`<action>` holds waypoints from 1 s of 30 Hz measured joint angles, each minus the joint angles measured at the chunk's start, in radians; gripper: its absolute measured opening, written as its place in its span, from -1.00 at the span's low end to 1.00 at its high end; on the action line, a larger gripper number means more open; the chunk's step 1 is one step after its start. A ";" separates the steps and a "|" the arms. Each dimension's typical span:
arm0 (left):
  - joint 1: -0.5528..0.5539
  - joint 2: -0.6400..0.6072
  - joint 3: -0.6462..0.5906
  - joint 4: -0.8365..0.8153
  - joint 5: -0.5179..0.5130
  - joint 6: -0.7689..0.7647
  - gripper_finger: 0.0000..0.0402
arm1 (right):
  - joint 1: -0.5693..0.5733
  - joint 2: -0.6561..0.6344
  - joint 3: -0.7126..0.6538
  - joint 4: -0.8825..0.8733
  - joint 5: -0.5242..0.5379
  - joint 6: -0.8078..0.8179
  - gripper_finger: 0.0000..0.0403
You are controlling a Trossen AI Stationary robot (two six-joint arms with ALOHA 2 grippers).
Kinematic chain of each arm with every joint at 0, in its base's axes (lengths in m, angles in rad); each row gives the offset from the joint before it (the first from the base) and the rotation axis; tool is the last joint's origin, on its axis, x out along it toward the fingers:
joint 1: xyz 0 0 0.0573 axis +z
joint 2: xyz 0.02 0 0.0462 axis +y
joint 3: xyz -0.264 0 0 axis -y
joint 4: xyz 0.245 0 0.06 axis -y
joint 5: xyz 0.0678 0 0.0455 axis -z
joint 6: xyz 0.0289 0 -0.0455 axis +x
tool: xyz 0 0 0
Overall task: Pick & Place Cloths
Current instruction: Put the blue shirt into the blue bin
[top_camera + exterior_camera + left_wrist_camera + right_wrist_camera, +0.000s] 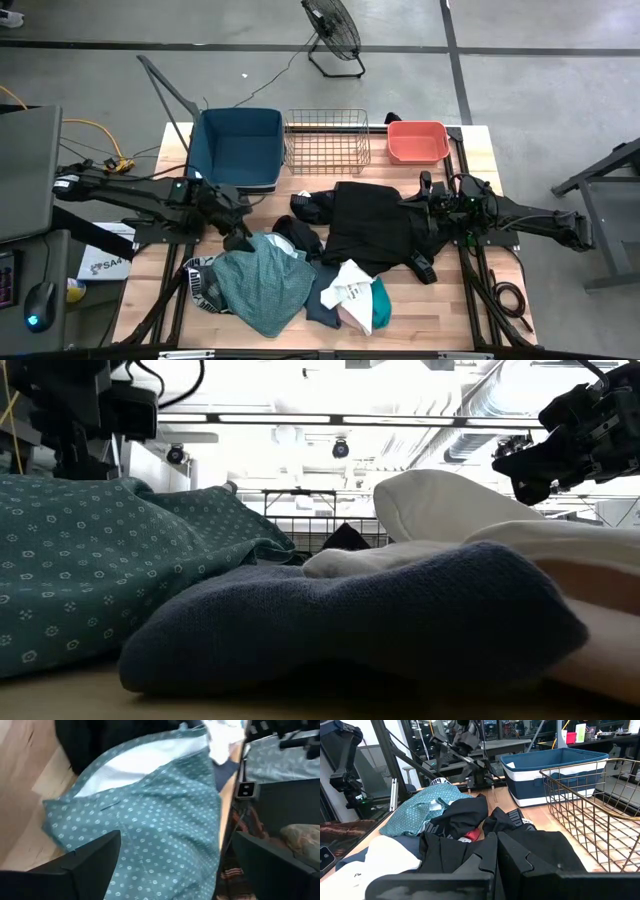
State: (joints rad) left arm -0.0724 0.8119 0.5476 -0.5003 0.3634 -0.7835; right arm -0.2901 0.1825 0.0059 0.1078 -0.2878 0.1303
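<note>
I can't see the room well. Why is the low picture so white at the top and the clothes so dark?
In the low view the ceiling lights glare behind, so the slate-blue cloth up close looks shadowed. The left wrist view is smeared: the teal dotted shirt looks blurry. The high view is evenly lit.

The table (480, 300) is pale, matt wood planking. The teal shirt (262, 285) is soft woven cloth with a small printed pattern; the slate-blue garment (350, 620) looks knitted and matt. The basket (326, 142) is thin metal wire, and the blue tub (238, 148) is fabric and the coral tub (417, 141) is smooth plastic.
</note>
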 joint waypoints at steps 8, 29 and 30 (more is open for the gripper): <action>-0.133 0.115 0.088 -0.014 -0.074 -0.020 0.79 | 0.000 0.000 0.000 0.000 0.000 0.000 -0.98; -0.526 0.450 0.307 -0.147 -0.455 0.444 0.78 | 0.000 0.000 0.000 0.000 0.000 0.000 -0.98; -0.525 0.458 0.307 -0.132 -0.455 0.462 0.78 | 0.000 0.000 0.000 0.000 0.000 0.000 -0.98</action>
State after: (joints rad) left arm -0.5977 1.2698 0.8543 -0.6323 -0.0920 -0.3213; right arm -0.2901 0.1825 0.0057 0.1076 -0.2878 0.1303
